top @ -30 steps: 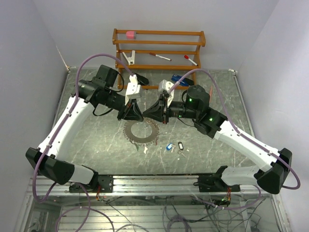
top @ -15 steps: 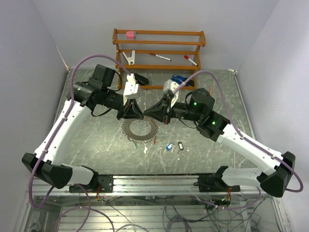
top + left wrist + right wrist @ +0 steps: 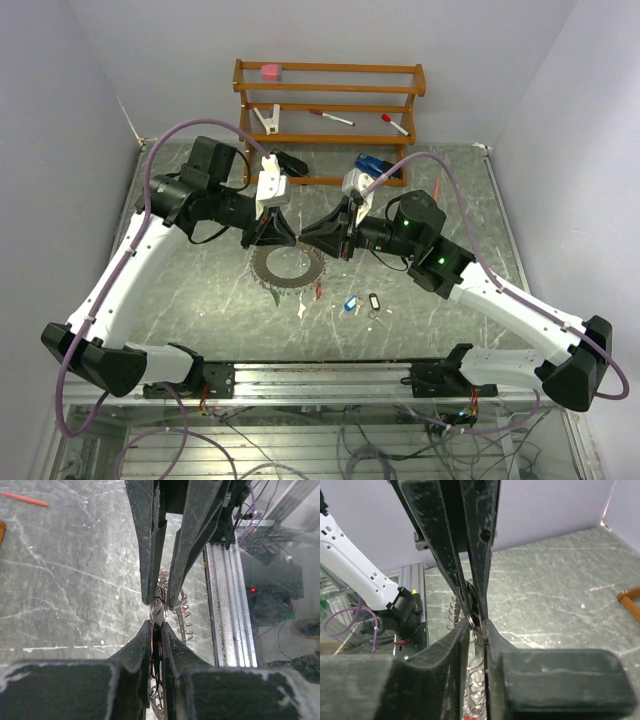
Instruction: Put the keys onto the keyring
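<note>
Where the two arms meet over the middle of the table (image 3: 200, 290), the top view shows the left pincer (image 3: 288, 238) and the right pincer (image 3: 310, 238) pointing at each other, tips nearly touching. The keyring (image 3: 312, 272) sits right under those tips, its toothed rim spreading toward the near edge. From this height it is unclear whether it lies flat or hangs. A blue-tagged key (image 3: 350, 303) and a black-tagged key (image 3: 374, 299) lie loose on the table, nearer the near edge and apart from the ring. A wooden rack (image 3: 340, 68) stands along the far edge.

In the left wrist view, the left pincer (image 3: 156, 625) is narrowed to a slit and clamps the keyring edge-on, its thin wires running down between the fingers. The right pincer (image 3: 160, 602) comes in from the top of the picture, tip to tip with it. A small round loop of wire (image 3: 158, 611) sits just where the four tips meet. Part of the toothed rim (image 3: 184, 617) shows beside the fingers, above the table's near edge.

In the right wrist view, the right pincer (image 3: 476, 622) is also drawn narrow, with the keyring (image 3: 474, 675) standing edge-on in the gap between its fingers. The left pincer (image 3: 472, 611) reaches down from above onto the same spot.
</note>
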Controlling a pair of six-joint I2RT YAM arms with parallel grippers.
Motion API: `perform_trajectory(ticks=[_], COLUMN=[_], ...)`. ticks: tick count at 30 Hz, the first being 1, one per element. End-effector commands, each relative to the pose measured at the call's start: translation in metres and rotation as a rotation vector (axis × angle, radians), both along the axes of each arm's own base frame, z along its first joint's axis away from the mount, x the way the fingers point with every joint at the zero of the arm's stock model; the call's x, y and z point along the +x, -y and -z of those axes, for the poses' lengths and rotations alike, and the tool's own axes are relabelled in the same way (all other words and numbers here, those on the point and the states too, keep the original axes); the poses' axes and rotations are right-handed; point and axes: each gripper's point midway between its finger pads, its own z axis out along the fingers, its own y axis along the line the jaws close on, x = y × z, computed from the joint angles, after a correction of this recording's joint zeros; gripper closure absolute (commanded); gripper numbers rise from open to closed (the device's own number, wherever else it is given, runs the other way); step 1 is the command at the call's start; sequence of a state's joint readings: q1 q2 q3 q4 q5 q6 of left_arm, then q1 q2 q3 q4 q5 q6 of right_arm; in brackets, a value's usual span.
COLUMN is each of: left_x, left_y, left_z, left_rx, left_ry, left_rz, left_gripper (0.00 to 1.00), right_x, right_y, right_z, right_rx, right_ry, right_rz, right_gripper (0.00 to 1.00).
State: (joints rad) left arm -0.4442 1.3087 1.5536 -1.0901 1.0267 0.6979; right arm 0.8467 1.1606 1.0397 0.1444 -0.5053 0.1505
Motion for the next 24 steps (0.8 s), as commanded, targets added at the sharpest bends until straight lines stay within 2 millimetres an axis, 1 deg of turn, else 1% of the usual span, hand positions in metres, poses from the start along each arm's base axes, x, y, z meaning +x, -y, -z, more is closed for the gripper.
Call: perform_trajectory(ticks=[1, 2, 3, 4, 8, 13, 18, 19, 22, 24], left_x=[0.014, 0.018, 0.023, 0.027, 0.045, 0.057, 0.049, 0.046, 0.029, 0.025], left_y=[-0.002, -0.003, -0.004, -0.006, -0.016, -0.029, -0.03, -0.03, -0.029, -0.03], left_z=[-0.017, -0.014, -0.011, -0.009, 0.002, 0.018, 0.029, 0.032, 0.04, 0.041], left_rx=[-0.024, -0.012, 0.001, 0.012, 0.057, 0.148, 0.203, 0.215, 0.241, 0.26], left_ry=[0.124, 0.134, 0.138, 0.147, 0.204, 0.257, 0.299, 0.314, 0.344, 0.366], left_rz=[-0.05, -0.071, -0.094, -0.118, -0.234, -0.293, -0.24, -0.207, -0.086, -0.049], left_gripper=[0.93, 0.93, 0.93, 0.93, 0.93, 0.93, 0.93, 0.93, 0.93, 0.93], right_x=[0.002, 0.003, 0.004, 0.005, 0.01, 0.017, 0.026, 0.025, 0.023, 0.022], right_y=[0.01, 0.011, 0.013, 0.015, 0.023, 0.035, 0.042, 0.042, 0.038, 0.036], right_z=[0.019, 0.018, 0.016, 0.016, 0.011, 0.009, 0.012, 0.023, 0.03, 0.038], right_rx=[-0.048, -0.046, -0.045, -0.047, -0.048, -0.05, -0.06, -0.073, -0.076, -0.094], right_ry=[-0.058, -0.053, -0.048, -0.046, -0.036, -0.033, -0.05, -0.065, -0.083, -0.102], right_rz=[0.05, 0.059, 0.07, 0.081, 0.133, 0.206, 0.266, 0.265, 0.244, 0.231], right_gripper=[0.76, 0.65, 0.59, 0.57, 0.53, 0.51, 0.51, 0.51, 0.51, 0.51])
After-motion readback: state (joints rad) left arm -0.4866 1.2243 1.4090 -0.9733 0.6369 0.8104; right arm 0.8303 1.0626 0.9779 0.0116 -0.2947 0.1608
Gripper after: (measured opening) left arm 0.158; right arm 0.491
